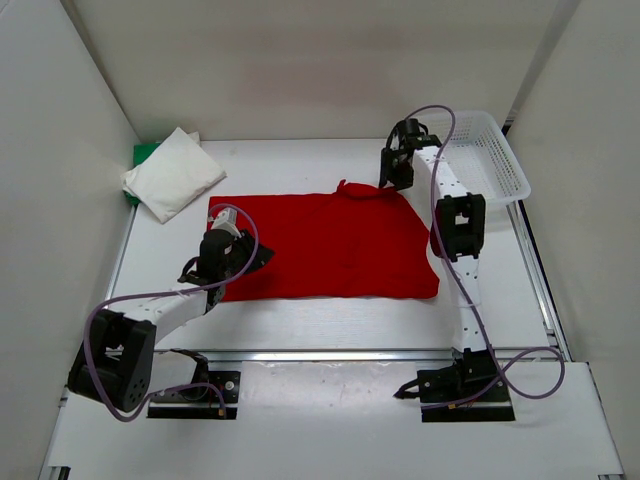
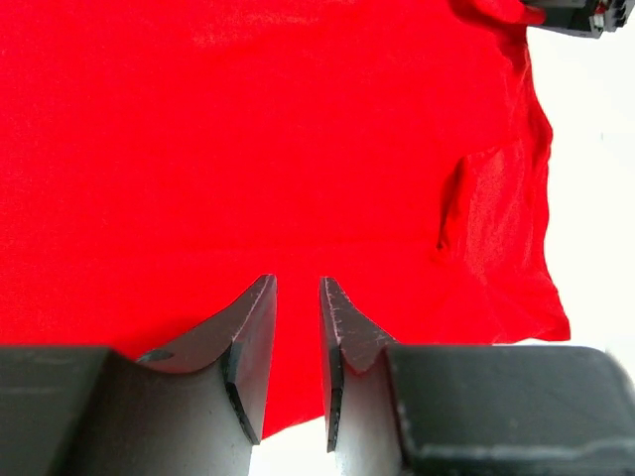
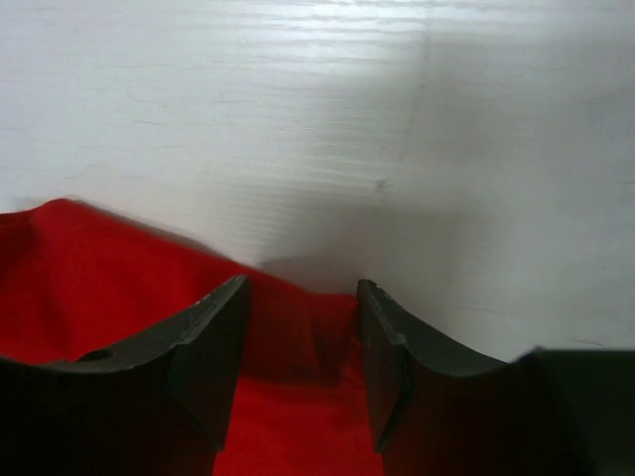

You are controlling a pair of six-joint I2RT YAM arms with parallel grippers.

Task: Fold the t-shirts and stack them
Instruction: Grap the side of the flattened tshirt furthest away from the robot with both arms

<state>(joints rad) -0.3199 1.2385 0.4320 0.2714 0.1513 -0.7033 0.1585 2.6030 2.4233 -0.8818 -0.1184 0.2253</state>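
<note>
White arms [image 1: 447,183] with black joints, looped lilac cables [image 1: 89,335], dark wedge-shaped pincer fingers [image 2: 248,337]

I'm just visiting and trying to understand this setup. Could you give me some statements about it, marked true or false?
The red t-shirt lies spread flat on the table. True.
The white t-shirt is in the basket. False: it lies folded in the far left corner, on the green t-shirt.
The right tool is at the red t-shirt's far edge. True.
The basket stands at the far left. False: the basket is at the far right.
</note>
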